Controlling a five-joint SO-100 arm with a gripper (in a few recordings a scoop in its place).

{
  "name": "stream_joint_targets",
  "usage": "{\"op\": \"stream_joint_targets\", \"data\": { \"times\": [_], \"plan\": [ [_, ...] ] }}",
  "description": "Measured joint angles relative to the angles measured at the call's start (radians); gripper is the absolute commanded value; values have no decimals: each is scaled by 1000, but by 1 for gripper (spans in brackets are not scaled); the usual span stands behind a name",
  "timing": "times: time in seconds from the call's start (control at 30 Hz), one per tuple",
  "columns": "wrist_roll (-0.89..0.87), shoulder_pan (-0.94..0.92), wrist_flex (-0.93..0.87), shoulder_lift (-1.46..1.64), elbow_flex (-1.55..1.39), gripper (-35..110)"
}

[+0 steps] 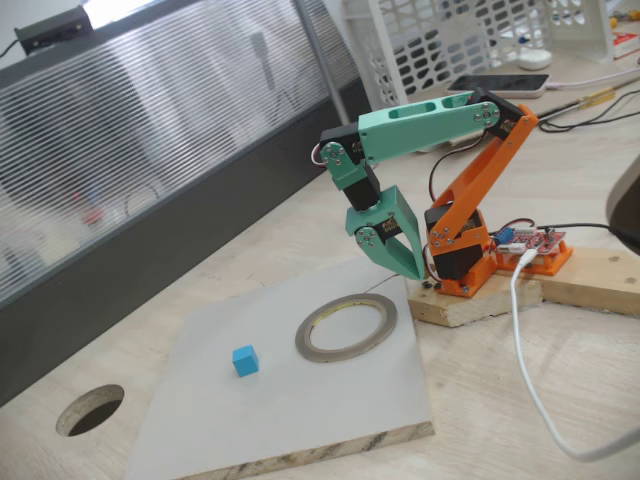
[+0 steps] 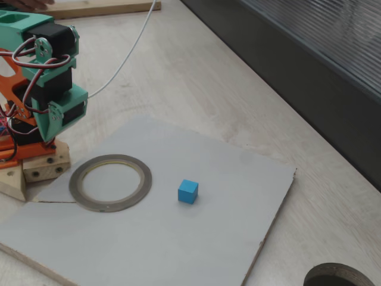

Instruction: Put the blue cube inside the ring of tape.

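1. A green-and-orange arm (image 1: 440, 125) folds over its base on a wooden block (image 1: 470, 300) at the back of a pale tabletop (image 1: 250, 240).
2. The tool (image 1: 395, 255) hangs tip-down above the far edge of a grey board (image 1: 330, 400), its green jaws drawn together to a point with nothing between them.
3. In the other fixed view the tool (image 2: 50, 128) is partly hidden behind its servo housing, and its jaws cannot be made out there.
4. The cube (image 1: 245, 360) sits flat on the board, near its middle, well apart from the tool.
5. The ring (image 1: 346, 327) lies flat on the board toward the edge nearest the arm, just below the tool's tip.
6. Cube (image 2: 187, 191) and ring (image 2: 110, 182) lie near each other without touching; bare board shows between them and inside the ring.
7. A round hole (image 1: 90, 410) is cut through the tabletop beyond the board's corner, away from the arm.
8. A white cable (image 1: 530, 370) curves across the tabletop beside the wooden block.
9. A white basket (image 1: 470, 35) and a phone (image 1: 500, 85) stand at the tabletop's back edge.
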State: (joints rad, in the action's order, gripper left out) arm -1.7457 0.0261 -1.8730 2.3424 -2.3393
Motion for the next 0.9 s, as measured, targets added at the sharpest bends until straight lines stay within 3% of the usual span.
{"op": "stream_joint_targets", "data": {
  "times": [0.27,0.6,0.9],
  "plan": [
    [-12,0,0,0,38,0],
    [-12,0,-6,0,399,0],
    [-12,0,-8,-32,426,0]
  ]
}}
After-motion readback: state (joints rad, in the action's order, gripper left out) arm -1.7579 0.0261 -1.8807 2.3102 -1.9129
